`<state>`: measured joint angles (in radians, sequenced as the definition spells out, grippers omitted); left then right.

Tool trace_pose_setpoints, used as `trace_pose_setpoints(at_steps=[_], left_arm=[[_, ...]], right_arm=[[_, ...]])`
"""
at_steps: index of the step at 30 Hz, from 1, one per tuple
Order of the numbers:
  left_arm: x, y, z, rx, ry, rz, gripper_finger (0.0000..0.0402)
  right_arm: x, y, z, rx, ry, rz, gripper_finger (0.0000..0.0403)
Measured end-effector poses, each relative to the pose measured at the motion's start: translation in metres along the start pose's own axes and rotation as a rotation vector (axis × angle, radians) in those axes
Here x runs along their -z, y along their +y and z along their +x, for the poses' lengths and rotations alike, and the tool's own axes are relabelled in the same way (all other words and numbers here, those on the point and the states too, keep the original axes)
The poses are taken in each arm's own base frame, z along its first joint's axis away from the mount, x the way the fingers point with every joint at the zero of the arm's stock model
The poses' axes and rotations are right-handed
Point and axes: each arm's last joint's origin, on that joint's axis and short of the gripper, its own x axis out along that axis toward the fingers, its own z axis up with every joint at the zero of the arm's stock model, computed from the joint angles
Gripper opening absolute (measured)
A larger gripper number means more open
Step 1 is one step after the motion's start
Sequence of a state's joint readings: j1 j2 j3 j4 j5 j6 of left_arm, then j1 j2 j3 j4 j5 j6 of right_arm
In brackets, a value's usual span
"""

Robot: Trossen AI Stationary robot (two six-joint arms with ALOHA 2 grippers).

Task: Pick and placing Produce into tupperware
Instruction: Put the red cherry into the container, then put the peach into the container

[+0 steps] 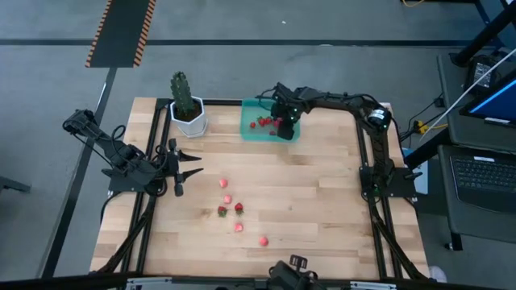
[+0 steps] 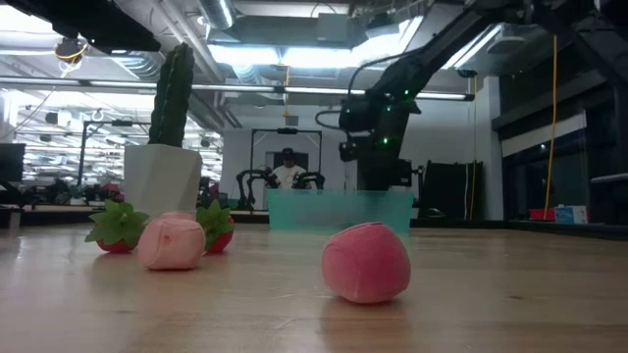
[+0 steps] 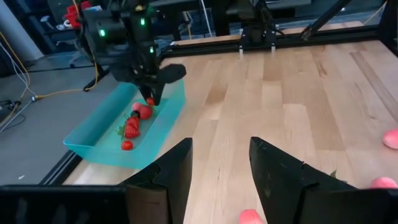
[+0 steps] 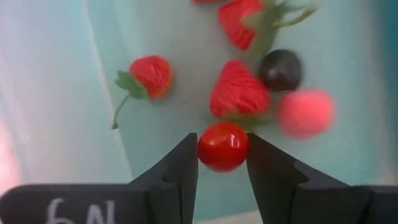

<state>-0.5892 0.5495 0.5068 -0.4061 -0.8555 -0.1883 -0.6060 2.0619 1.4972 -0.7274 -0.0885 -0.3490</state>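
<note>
Berries lie loose on the near half of the wooden table (image 1: 322,185): six small red and pink pieces (image 1: 239,208) scattered left of centre, a pale pink one nearest the front edge (image 1: 264,240). In the low view a pink piece (image 2: 366,262) sits closest, with another pink one (image 2: 171,243) and two green-topped red ones to its left.

Left gripper (image 1: 192,167) waits at the left side, well apart from the loose pieces; fingers partly open, nothing between them.

Farther back, white pot (image 1: 189,120) with a tall green cactus (image 1: 183,93) stands at the far left. Just right of it, the teal tupperware (image 1: 251,133) sits at the far edge. Inside: several red strawberries (image 4: 237,90) with green tops, one dark berry (image 4: 280,70), one pink piece (image 4: 306,112).

Right gripper (image 4: 222,155) hangs inside the tupperware at its right end, fingers closed narrow on a small round red berry (image 4: 222,146), just above the pieces already there.

Writing: white marks on the right gripper's body, partly cut off, seem to read "6N".
</note>
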Motion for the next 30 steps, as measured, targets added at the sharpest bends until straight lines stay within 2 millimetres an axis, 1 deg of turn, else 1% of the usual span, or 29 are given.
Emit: trace_pose_setpoints(at_steps=[3,5,8,12,15,18,27,30], left_arm=[[0.0,0.0,0.0,0.0,0.0,0.001,0.0152],[0.0,0.0,0.0,0.0,0.0,0.001,0.0152],[0.0,0.0,0.0,0.0,0.0,0.001,0.0152],[0.0,0.0,0.0,0.0,0.0,0.001,0.0152],[0.0,0.0,0.0,0.0,0.0,0.001,0.0152],[0.0,0.0,0.0,0.0,0.0,0.001,0.0152],[0.0,0.0,0.0,0.0,0.001,0.0,0.0152],[0.0,0.0,0.0,0.0,0.0,0.0,0.0152]], right_arm=[[0.003,0.0,0.017,-0.017,0.044,-0.01,0.0123],[0.002,-0.001,0.018,0.005,0.049,-0.014,0.0123],[0.0,-0.002,0.018,0.01,0.042,-0.016,0.0123],[-0.005,-0.004,0.012,0.026,0.028,-0.018,0.0123],[-0.004,-0.004,0.012,0.022,0.04,-0.018,0.0127],[-0.005,-0.004,0.011,0.023,0.038,-0.015,0.014],[-0.002,-0.003,0.011,0.014,0.063,0.019,0.0202],[-0.004,-0.003,0.005,0.007,0.086,0.033,0.0216]])
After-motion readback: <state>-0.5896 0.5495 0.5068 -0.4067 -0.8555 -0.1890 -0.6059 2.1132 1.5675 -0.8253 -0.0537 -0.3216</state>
